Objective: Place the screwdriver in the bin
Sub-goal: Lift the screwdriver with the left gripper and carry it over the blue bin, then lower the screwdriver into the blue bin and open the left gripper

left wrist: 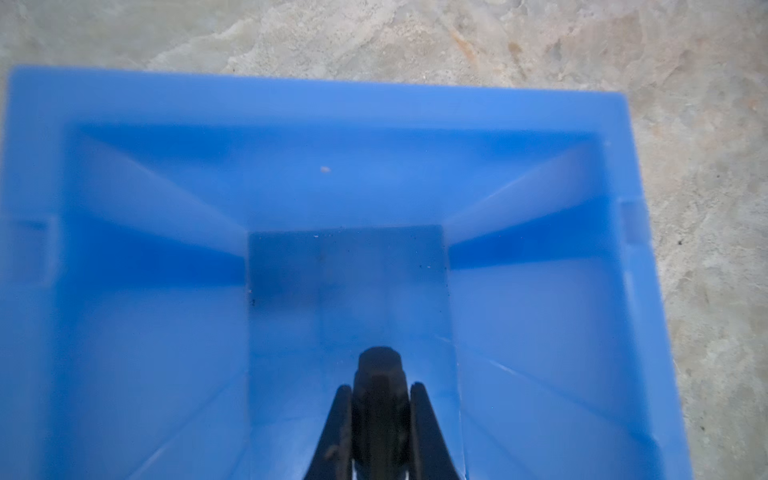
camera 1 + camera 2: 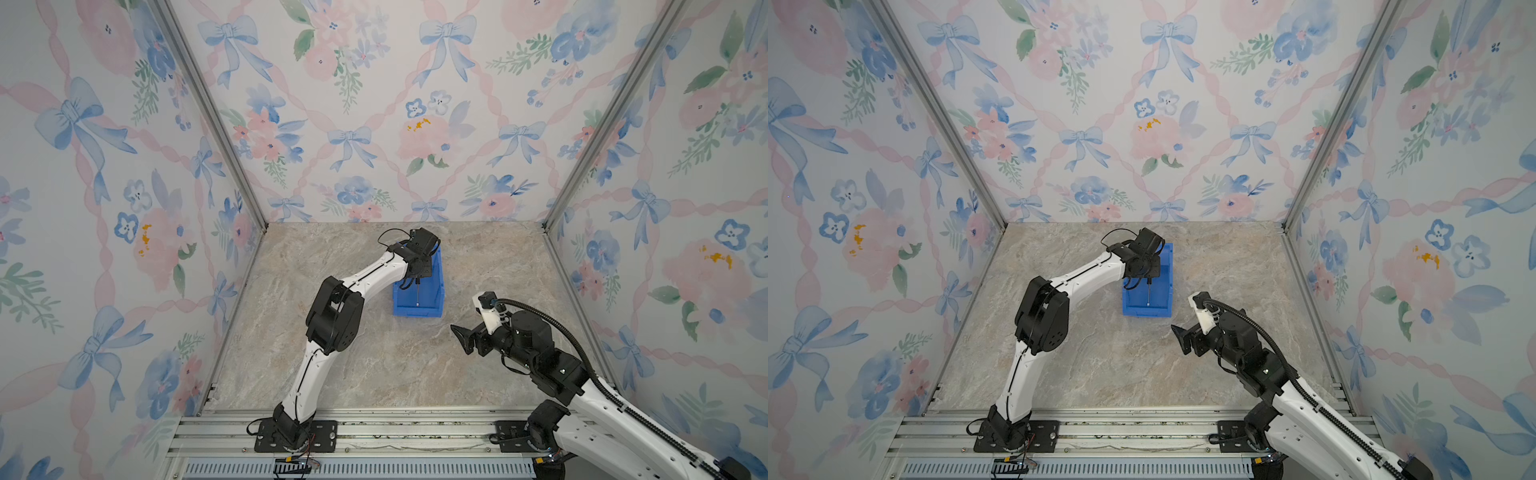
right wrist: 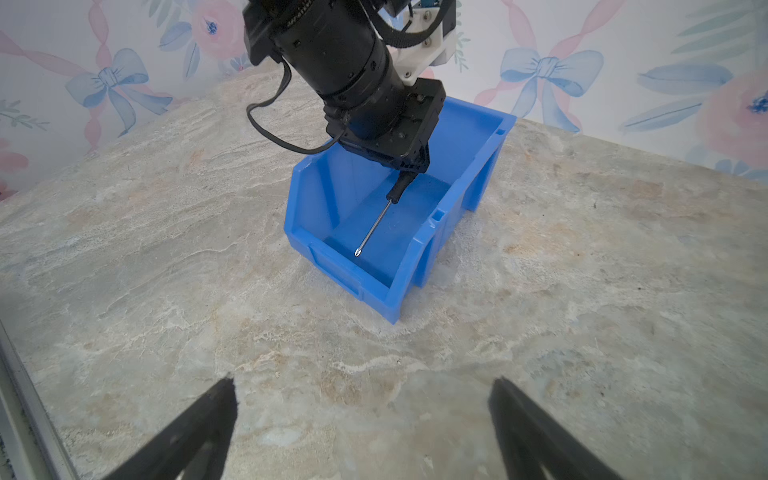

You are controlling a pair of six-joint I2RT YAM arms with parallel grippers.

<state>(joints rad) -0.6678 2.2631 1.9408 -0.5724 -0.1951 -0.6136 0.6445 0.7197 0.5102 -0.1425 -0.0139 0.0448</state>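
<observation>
Over the marble table we see the left gripper closed tight on the screwdriver, shaft pointing into the bin.

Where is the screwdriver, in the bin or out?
Inside the bin, not released: left gripper shut on the screwdriver handle, shaft angled down between the walls.

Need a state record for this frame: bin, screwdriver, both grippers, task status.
bin: blue, upright on the table, no other item seen inside
screwdriver: tilted, shaft pointing down toward the bin's low front lip, tip within the walls; floor contact cannot be told
left gripper: shut on the screwdriver's black handle, over the bin
right gripper: open, empty, above bare table, apart from the bin
task status: screwdriver in the bin's opening, not yet released
</observation>
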